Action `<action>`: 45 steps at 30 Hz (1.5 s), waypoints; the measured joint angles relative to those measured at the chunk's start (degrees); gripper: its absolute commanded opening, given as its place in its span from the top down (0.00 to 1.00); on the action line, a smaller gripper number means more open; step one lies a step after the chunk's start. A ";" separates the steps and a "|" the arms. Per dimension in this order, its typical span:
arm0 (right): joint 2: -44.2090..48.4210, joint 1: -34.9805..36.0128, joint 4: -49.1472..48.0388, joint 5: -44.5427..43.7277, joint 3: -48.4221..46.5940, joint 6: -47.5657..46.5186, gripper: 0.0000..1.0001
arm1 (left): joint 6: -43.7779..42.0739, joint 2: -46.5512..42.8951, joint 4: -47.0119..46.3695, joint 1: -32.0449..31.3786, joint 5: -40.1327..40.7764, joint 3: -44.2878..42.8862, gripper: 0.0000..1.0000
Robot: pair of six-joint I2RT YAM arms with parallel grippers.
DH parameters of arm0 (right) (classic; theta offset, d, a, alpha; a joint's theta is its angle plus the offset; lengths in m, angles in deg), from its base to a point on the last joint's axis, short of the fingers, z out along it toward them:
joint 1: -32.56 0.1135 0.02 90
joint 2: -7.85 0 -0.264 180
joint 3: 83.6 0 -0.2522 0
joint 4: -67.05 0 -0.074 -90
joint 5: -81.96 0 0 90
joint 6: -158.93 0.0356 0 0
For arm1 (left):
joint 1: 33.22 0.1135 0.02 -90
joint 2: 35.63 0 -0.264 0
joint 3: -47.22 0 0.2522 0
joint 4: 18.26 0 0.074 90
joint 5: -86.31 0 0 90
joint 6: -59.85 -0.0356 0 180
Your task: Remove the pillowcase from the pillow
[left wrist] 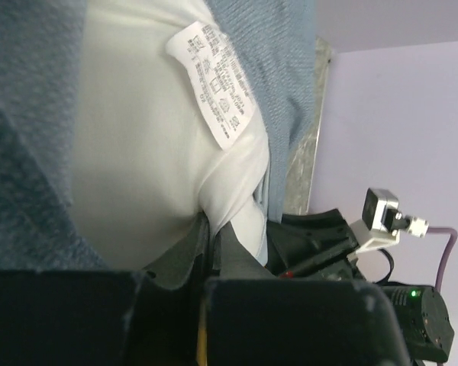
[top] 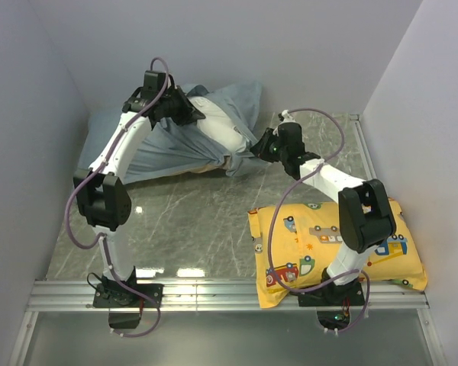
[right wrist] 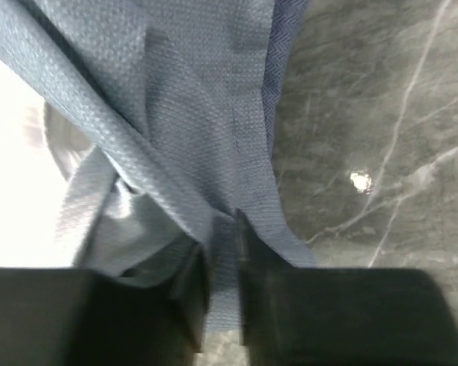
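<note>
The blue-grey pillowcase (top: 149, 145) lies at the back left of the table, still round most of the white pillow (top: 217, 126), whose end sticks out of the opening. My left gripper (top: 189, 113) is shut on a pinch of the white pillow (left wrist: 137, 152) near its care label (left wrist: 214, 80). My right gripper (top: 257, 147) is slightly open around the pillowcase edge (right wrist: 221, 252); blue fabric runs between its fingers (right wrist: 252, 252) over the marble table (right wrist: 382, 114).
A yellow cartoon-vehicle print pillow (top: 336, 244) lies at the front right beside the right arm's base. Grey walls close in on the left, back and right. A metal rail (top: 229, 293) runs along the near edge.
</note>
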 measured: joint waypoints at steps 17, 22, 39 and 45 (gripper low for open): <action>20.76 1.40 10.82 1.49 3.48 -2.95 0.35 | 0.24 -4.57 -10.60 -2.25 8.83 6.14 1.00; 21.46 3.69 13.53 0.15 2.36 -2.86 0.30 | 0.24 -4.55 -11.47 -2.89 10.78 6.19 1.00; 5.51 18.36 23.61 -17.75 -22.10 -4.79 0.15 | 0.24 -4.55 -11.96 -4.87 13.99 7.13 1.00; -3.93 17.81 27.85 -22.91 -27.08 -4.83 0.61 | 0.22 -4.55 -12.13 -5.40 14.53 7.67 1.00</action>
